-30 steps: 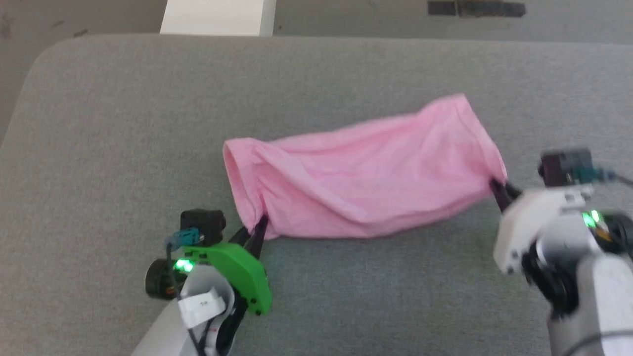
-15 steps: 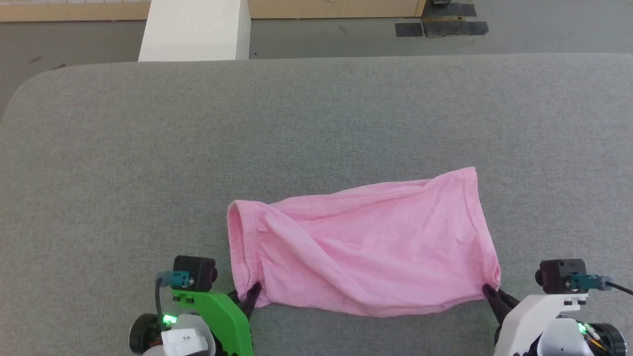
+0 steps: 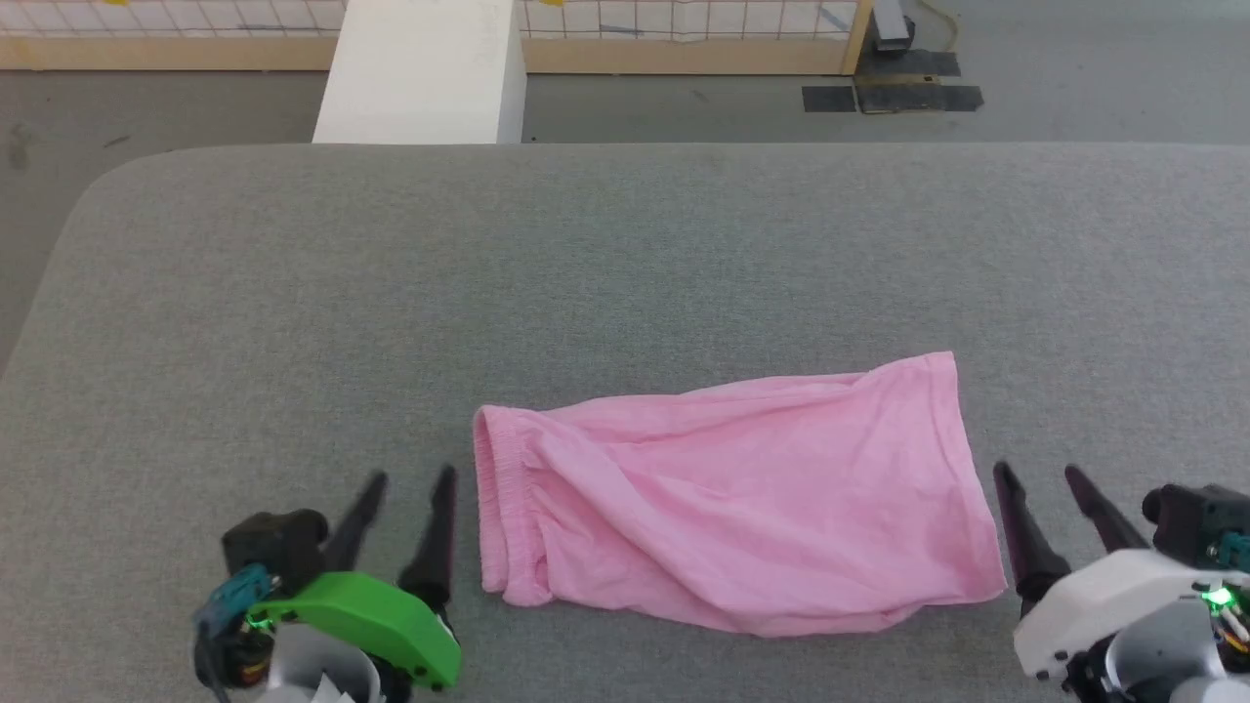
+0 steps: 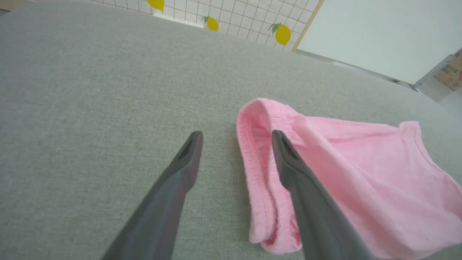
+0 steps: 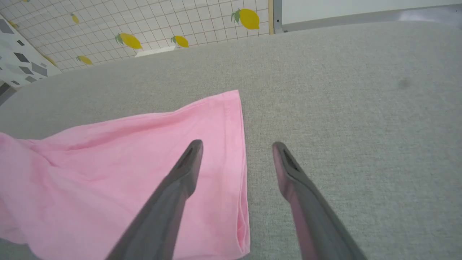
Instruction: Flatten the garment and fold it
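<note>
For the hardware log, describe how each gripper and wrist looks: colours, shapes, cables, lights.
The left gripper has two long, dark, tapering fingers on a bright green shell, with a black camera block, a teal plug and a green light. The right gripper has the same dark fingers on a white shell, with a black camera, a teal plug and a green light.

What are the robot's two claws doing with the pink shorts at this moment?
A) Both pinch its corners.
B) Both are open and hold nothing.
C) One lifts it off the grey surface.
B: the left claw and the right claw both have their fingers spread beside the shorts, which lie loose on the grey surface.
</note>
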